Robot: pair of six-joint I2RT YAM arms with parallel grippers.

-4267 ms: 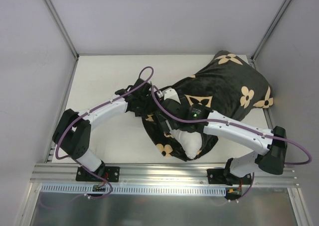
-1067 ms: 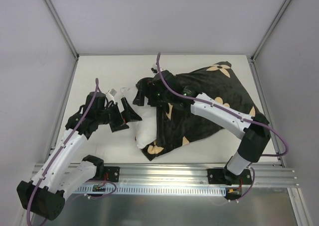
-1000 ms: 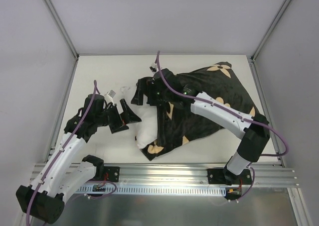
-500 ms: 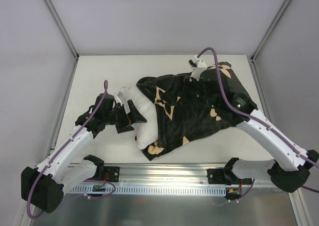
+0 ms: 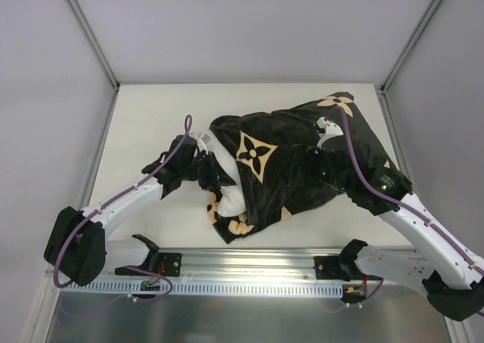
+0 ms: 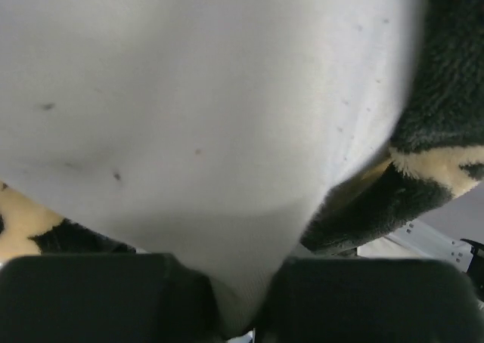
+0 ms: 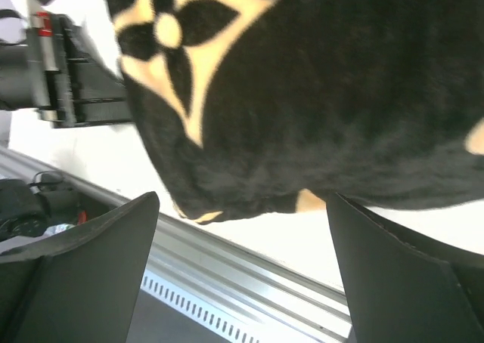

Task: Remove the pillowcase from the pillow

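- Mostly sheathed, a plain white soft pillow (image 5: 227,198) pokes from the black velvety flower-printed pillowcase's (image 5: 283,131) left end.
- Left jaws pinch it; right jaws gape wide over the pillowcase.
- Light, limp cloth; grip near the pillowcase's open hem.

Plush, velvety pillowcase (image 5: 280,131) cloth vs. smooth matt pillow (image 6: 212,116) cloth.

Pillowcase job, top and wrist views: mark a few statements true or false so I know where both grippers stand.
1. The left gripper is shut on the white pillow. True.
2. The right gripper is shut on the pillowcase. False: its fingers are spread wide over the fabric, gripping nothing.
3. The pillow is fully out of the pillowcase. False: only its left end shows; the rest is covered.
4. A tan star motif faces up on the pillowcase. True.
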